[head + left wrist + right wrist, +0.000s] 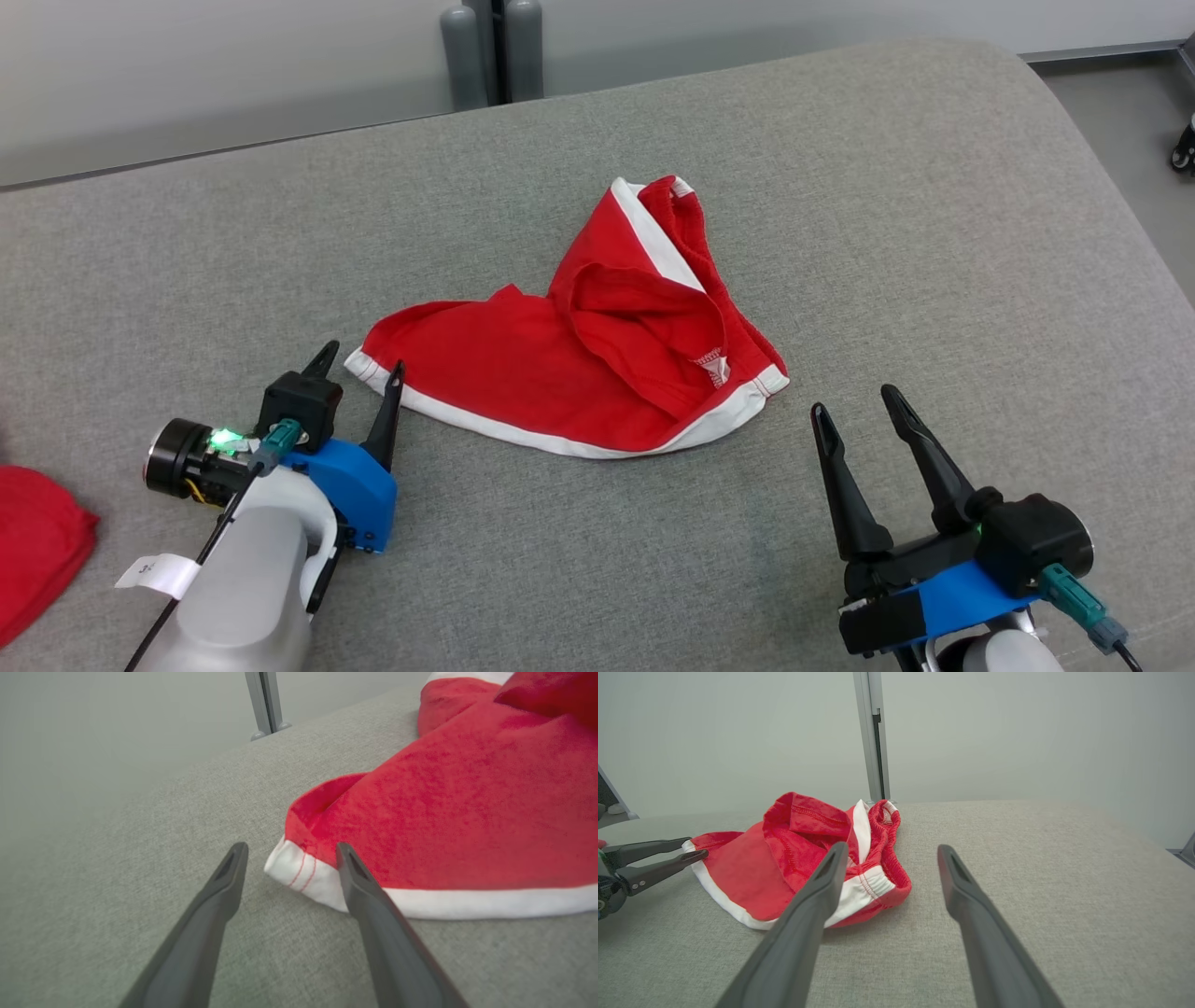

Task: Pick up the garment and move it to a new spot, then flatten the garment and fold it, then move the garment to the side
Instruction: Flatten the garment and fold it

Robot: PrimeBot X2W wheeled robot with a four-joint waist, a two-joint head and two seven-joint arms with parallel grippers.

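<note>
Our left pincer is spread wide, with a corner of the red garment right at its tips. Our right pincer is spread too, near the garment's other end. The garment lies crumpled, so we think every step is left.

red cloth: cut by left edge | garment: runs off right edge in left wrist view | arm label: unreadable

Head looks down; low wrist views share garment.
</note>
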